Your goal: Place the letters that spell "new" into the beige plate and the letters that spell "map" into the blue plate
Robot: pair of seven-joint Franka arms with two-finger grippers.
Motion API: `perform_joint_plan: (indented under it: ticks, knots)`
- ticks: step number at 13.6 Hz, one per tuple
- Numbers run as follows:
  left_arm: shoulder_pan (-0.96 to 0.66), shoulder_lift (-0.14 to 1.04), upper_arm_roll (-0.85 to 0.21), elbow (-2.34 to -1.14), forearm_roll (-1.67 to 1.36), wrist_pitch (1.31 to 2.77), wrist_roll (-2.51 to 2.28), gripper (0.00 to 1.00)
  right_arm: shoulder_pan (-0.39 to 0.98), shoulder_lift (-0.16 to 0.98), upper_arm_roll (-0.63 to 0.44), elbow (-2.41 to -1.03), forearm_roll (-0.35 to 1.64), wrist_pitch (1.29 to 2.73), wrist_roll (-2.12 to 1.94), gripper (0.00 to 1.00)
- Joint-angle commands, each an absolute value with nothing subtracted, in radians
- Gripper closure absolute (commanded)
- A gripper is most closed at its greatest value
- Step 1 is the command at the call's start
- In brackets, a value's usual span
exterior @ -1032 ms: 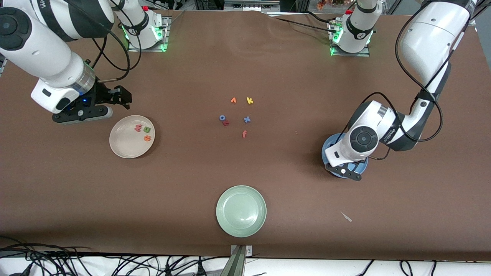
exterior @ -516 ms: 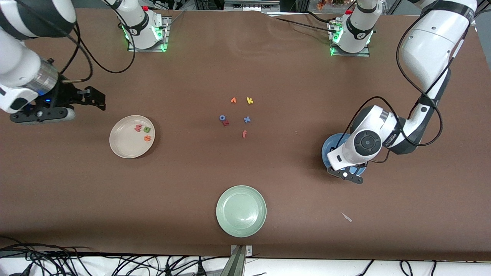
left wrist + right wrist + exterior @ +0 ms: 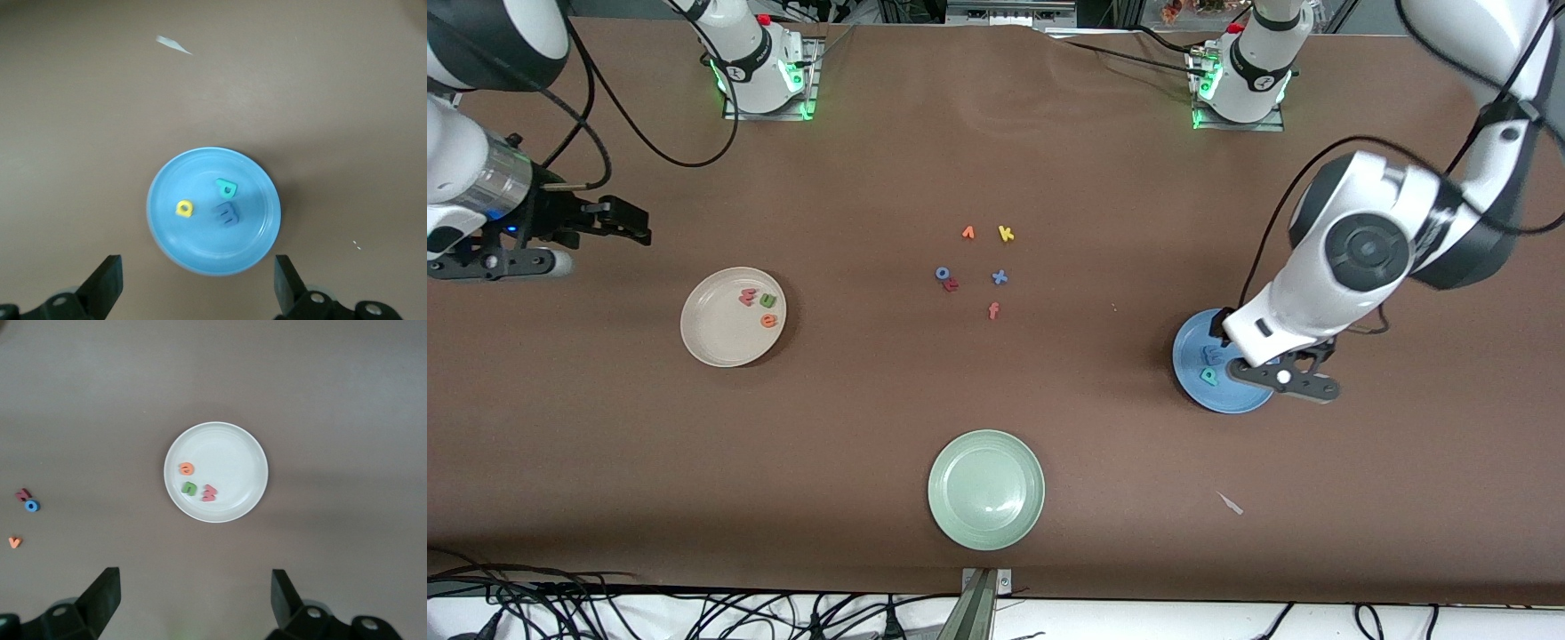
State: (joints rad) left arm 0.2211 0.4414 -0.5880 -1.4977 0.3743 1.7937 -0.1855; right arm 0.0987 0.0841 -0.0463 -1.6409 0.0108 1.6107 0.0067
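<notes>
Left pincer [image 3: 193, 290] hangs spread apart over the blue plate [image 3: 1193, 387]; right pincer [image 3: 193, 607], also apart, waits over the bench [image 3: 996, 133] near the beige plate [image 3: 711, 342].

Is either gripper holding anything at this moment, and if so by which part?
Nothing is held. The left gripper is open above the round blue plate; the right gripper is open above the table near the round beige plate.

A brown table [image 3: 996, 151] fills the view, black cables [image 3: 605, 613] trailing along its 6 o'clock edge over a white floor.
</notes>
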Motion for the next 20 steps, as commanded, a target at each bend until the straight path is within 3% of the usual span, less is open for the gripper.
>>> perform_joint_plan:
  ticks: [1, 5, 8, 12, 15, 20]
  knots:
    - [0.224, 0.430, -0.578, -1.355, 0.309, 1.647, -0.167, 0.00, 0.100, 0.078, -0.041, -1.631, 0.023, 1.589, 0.015, 0.00]
    - [0.190, 0.358, -0.484, -1.341, 0.195, 1.635, -0.169, 0.00, 0.100, 0.078, -0.041, -1.618, 0.014, 1.589, 0.009, 0.00]
    - [0.056, 0.289, -0.252, -1.354, 0.056, 1.640, -0.167, 0.00, 0.100, 0.072, -0.044, -1.615, 0.017, 1.589, 0.003, 0.00]
    - [-0.054, 0.115, -0.071, -1.521, 0.014, 1.647, -0.167, 0.00, 0.100, 0.077, -0.041, -1.576, 0.015, 1.586, -0.009, 0.00]
    - [-0.043, 0.051, -0.067, -1.606, 0.002, 1.666, -0.166, 0.00, 0.097, 0.078, -0.046, -1.542, 0.026, 1.557, -0.011, 0.00]
    - [-0.003, 0.040, -0.075, -1.615, -0.052, 1.654, -0.149, 0.00, 0.075, 0.092, -0.061, -1.536, 0.026, 1.559, -0.072, 0.00]
